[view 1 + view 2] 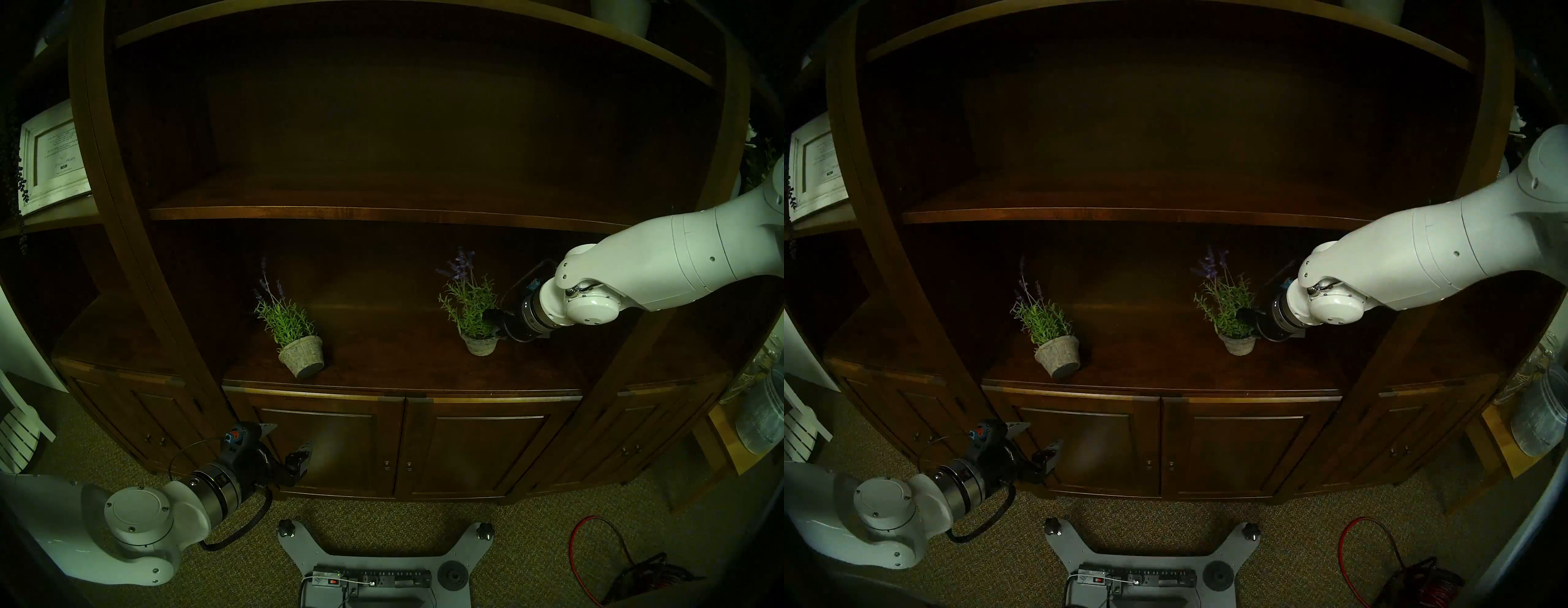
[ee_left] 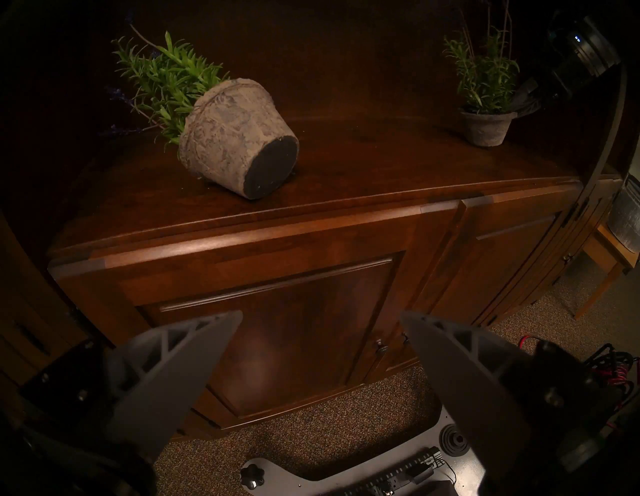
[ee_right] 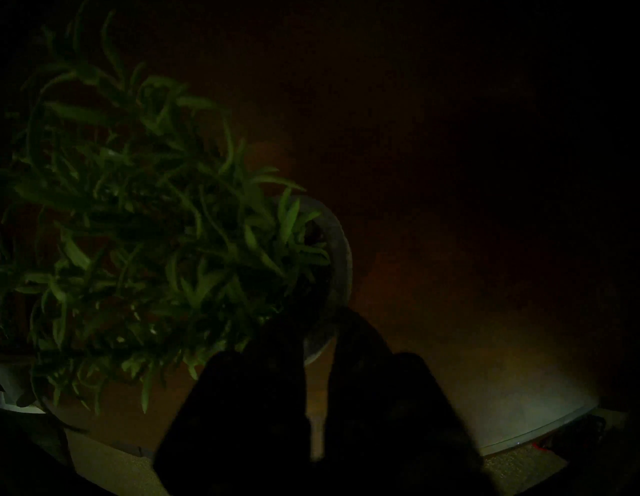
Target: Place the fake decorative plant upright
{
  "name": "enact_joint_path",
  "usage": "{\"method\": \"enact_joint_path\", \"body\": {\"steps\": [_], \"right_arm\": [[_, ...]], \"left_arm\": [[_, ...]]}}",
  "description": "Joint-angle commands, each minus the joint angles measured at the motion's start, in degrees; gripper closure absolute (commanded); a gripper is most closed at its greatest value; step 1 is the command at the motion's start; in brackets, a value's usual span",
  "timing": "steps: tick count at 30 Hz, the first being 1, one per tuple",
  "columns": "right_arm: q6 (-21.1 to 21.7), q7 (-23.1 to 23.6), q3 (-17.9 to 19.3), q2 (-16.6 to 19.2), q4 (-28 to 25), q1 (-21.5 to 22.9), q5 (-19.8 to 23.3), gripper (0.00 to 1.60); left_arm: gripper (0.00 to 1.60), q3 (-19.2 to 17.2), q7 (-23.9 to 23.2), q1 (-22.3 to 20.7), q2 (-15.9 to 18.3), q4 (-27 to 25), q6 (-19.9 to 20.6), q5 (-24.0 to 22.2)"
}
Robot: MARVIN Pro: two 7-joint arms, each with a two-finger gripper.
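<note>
Two fake lavender plants in grey pots sit on the dark wooden cabinet counter [image 1: 403,373]. The left plant [image 1: 301,361] [image 1: 1057,361] [image 2: 239,138] lies tipped on its side, its dark base facing the front edge. The right plant [image 1: 481,344] [image 1: 1238,344] [image 2: 486,126] [image 3: 138,225] stands upright. My right gripper [image 1: 494,325] [image 1: 1248,322] [image 3: 320,339] reaches in from the right and is shut on this pot's rim. My left gripper [image 1: 289,436] [image 1: 1042,434] [image 2: 321,313] hangs open and empty, low in front of a cabinet door, below the tipped plant.
A shelf board [image 1: 382,212] runs above the counter, just over my right arm. A framed picture [image 1: 51,157] stands on the left side shelf. On the carpet are my base plate with a power strip [image 1: 373,581] and a red cable [image 1: 594,552]. A metal bucket [image 1: 759,416] stands at the right.
</note>
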Motion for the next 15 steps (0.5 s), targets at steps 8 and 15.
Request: {"method": "enact_joint_path", "body": {"steps": [8,15], "right_arm": [[-1.9,0.3,0.4,-0.8,-2.4,-0.5,-1.3,0.9],[-2.8,0.5,0.3,-0.5,-3.5,0.5,-1.8,0.89]], "left_arm": [[0.0,-0.7,0.1,-0.5,-0.1,-0.7,-0.5,0.0],[0.0,-0.7,0.1,-0.5,-0.1,-0.7,-0.5,0.0]]}}
